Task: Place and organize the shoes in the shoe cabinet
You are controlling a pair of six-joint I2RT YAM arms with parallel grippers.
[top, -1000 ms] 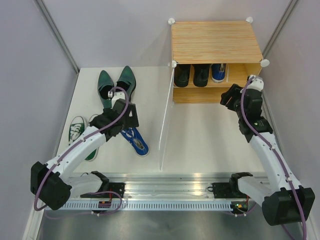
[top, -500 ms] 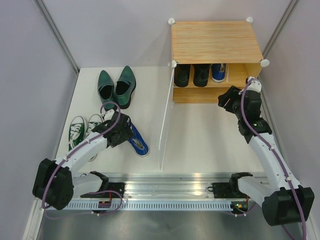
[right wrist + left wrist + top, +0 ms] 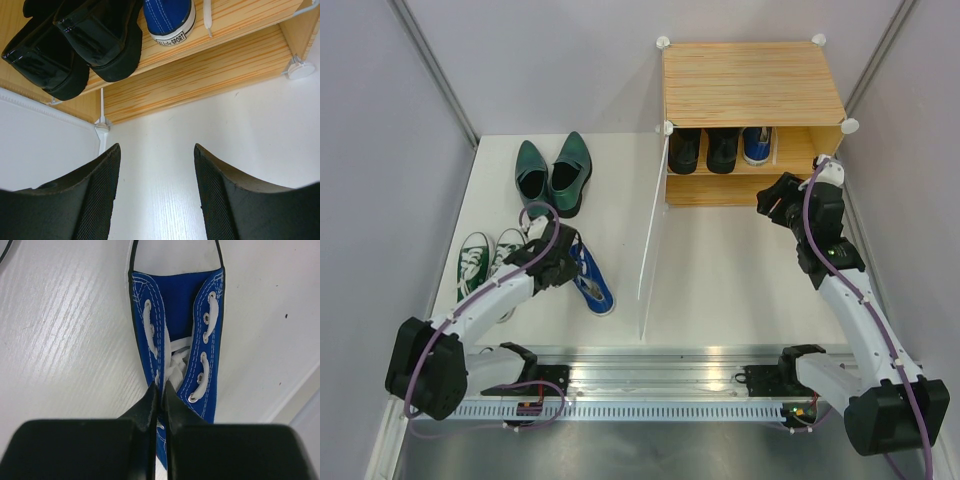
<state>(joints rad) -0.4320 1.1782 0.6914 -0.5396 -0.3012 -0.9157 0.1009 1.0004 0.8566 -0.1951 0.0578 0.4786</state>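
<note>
Blue sneaker [image 3: 590, 282] now pinched at its eyelet edge, left gripper [image 3: 160, 387] having just clamped down from wide, so lift toward shoe cabinet [image 3: 752, 85] looks next; right gripper [image 3: 156, 150] waits, jaws apart.

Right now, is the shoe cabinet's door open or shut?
Open. The translucent door panel stands swung out from the shoe cabinet, leaving the shelved black shoes exposed.

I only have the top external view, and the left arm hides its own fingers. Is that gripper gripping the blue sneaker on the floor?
Observer: Yes. The left gripper is shut on the blue sneaker, pinching its canvas upper.
Operator: And the right?
Observer: The right gripper is open and empty, facing the shoe cabinet.
Operator: Which end of the shelved sneaker faces out?
Observer: The second blue sneaker shows its heel label, beside the black dress shoes.
</note>
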